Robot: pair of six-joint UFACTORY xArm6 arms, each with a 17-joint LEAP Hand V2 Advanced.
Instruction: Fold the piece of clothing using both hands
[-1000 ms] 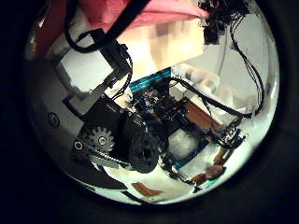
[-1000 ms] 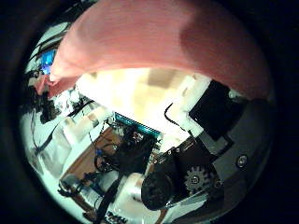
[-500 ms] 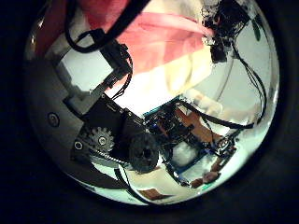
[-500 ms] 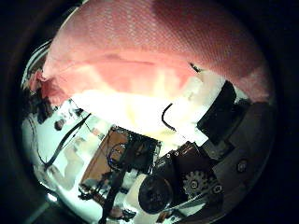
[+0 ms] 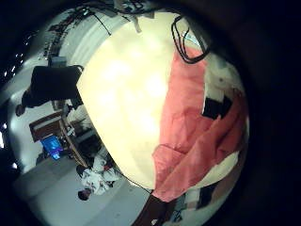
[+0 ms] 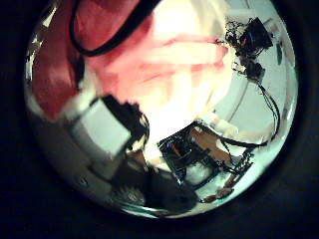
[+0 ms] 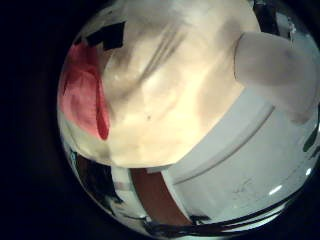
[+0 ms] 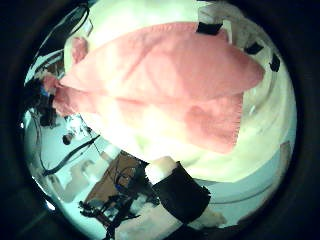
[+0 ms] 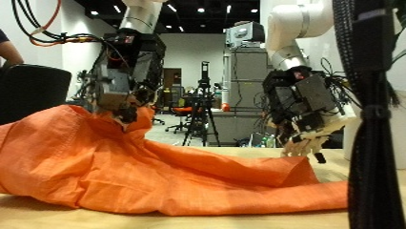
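I see the orange garment [image 9: 152,167] lying spread over the bench [image 9: 191,218], with one part lifted. The left hand [image 9: 125,91] grips this raised part with curled fingers. The right hand [image 9: 309,113] hovers just above the garment's other edge, its fingers relaxed and holding nothing.

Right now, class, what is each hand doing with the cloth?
Left hand: shut on the cloth, lifting one edge.
Right hand: open, fingers relaxed above the cloth, holding nothing.
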